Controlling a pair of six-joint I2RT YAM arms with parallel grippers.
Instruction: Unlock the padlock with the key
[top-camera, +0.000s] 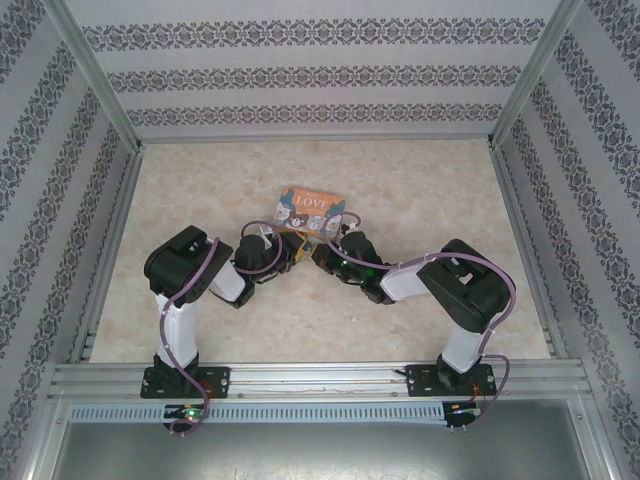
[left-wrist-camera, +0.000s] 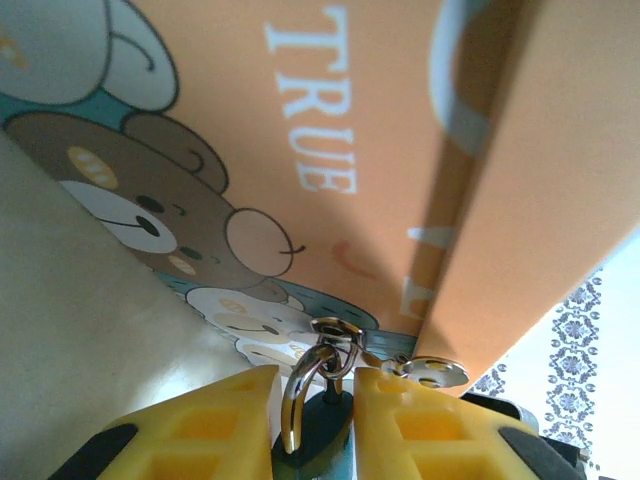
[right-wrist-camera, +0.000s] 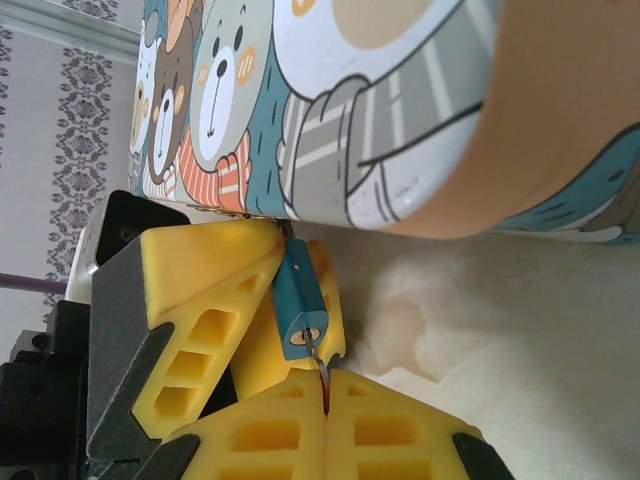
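1. One padlock (right-wrist-camera: 300, 305): blue body, with a single silvery shackle (left-wrist-camera: 298, 400).
2. One key (right-wrist-camera: 318, 352), thin and silvery.
3. One tin (top-camera: 308, 208), rectangular, printed with cartoon bears and the word "LOVE".
4. Two arms, both mine: the left arm (top-camera: 185, 290) and the right arm (top-camera: 455, 290).
5. Two grippers, one on each arm: my left gripper (left-wrist-camera: 315, 385) and my right gripper (right-wrist-camera: 325, 385).
6. Four yellow fingers (left-wrist-camera: 200, 430), two to each gripper.
7. Two purple cables (top-camera: 205, 262), one along each arm.
8. One table (top-camera: 300, 330), pale and marbled.
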